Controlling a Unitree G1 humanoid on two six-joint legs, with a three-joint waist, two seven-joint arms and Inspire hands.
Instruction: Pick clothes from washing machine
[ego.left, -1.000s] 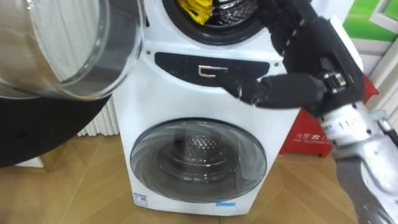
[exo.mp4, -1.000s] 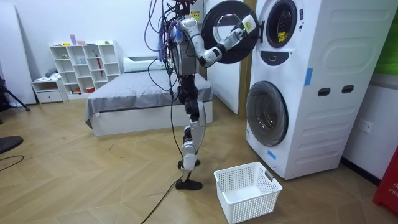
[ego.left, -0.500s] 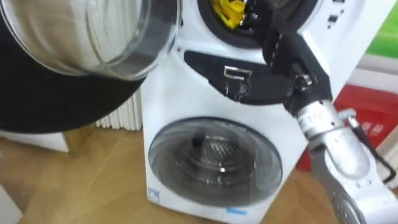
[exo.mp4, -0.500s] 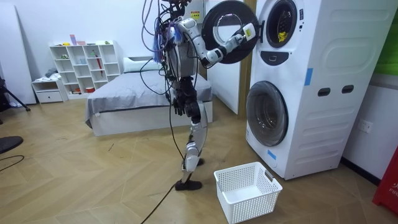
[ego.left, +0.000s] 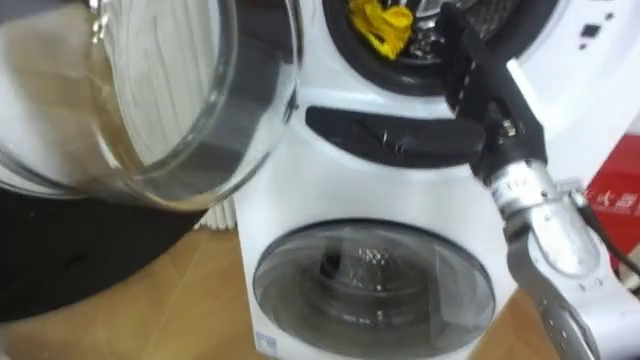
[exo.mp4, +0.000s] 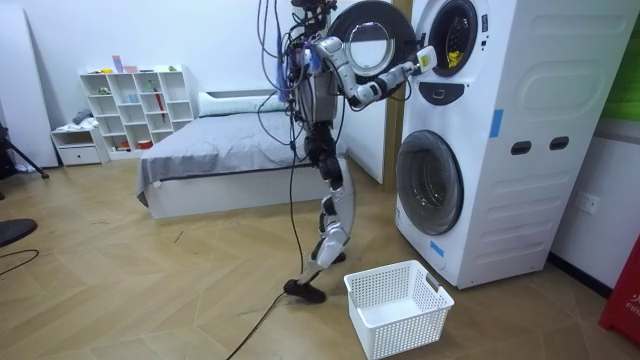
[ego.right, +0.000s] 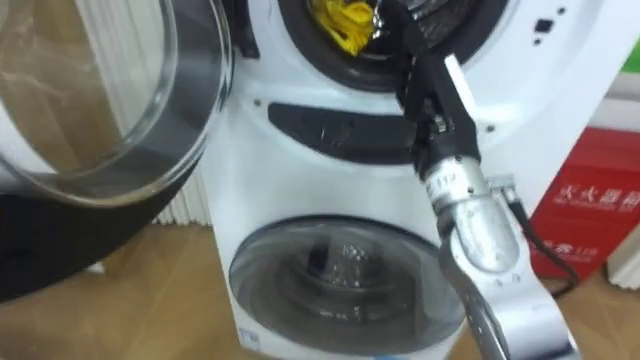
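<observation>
Stands right in front of the washing machine, close enough to reach the upper drum without bending. Reaches with the right hand over the rim of the upper opening, just beside the yellow cloth bunched at the lip of the drum. Cannot tell whether the fingers are spread or curled: dark hand against dark drum, tips hidden past the rim. Seems not yet to have hold of the cloth. Finds the round glass door swung wide to the left, clear of the arm's path. Leaves the lower door shut, as not needed here. Has a white basket waiting on the floor near the machine, likely for whatever comes out.
</observation>
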